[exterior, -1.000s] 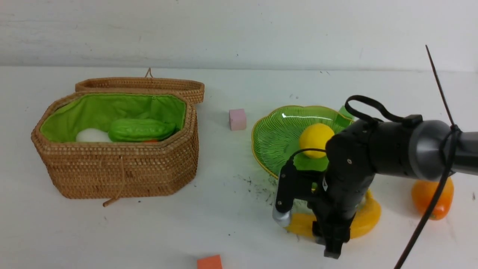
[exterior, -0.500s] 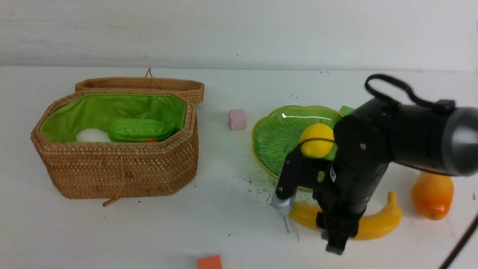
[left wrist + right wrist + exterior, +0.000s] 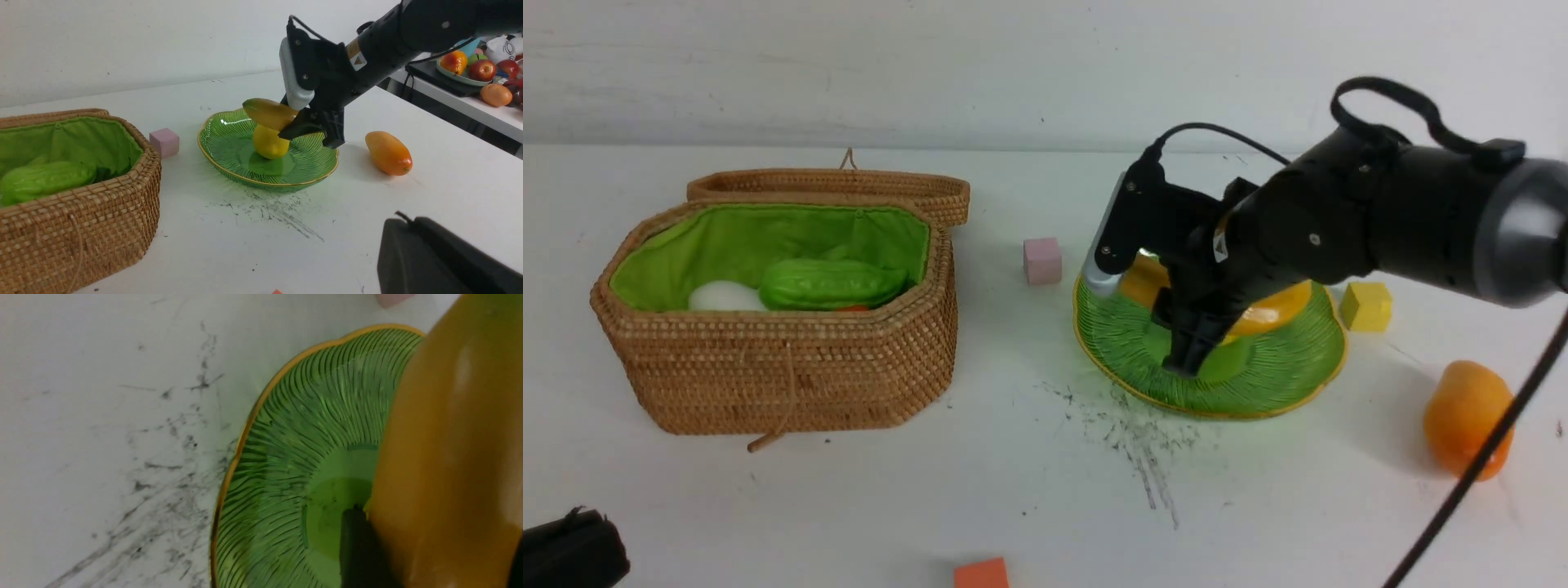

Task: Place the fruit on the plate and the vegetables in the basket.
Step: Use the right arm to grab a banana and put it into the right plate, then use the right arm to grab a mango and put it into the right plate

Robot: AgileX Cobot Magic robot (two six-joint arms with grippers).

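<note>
While the front view hides the lemon behind the right gripper, the left wrist view shows it sitting in the middle of the plate, with the banana clamped between that gripper's jaws and hanging just above it. Only the right wrist view shows the grip up close, where the banana fills one side of the picture against a dark finger over the ribbed green dish. The left gripper appears only as a black bulk at the picture's edge, closed on nothing and well away from the plate. The mango lies on the table, beside the plate on the robot's right. From the front, the open basket holds the cucumber, the white radish and a sliver of orange beneath them, its lid folded back. A pink cube, a yellow cube and an orange cube are scattered over the white tabletop, which has dark scuff marks in front of the plate. Behind it is a plain white wall. Only the left wrist view shows a second table with a dish of fruit.
</note>
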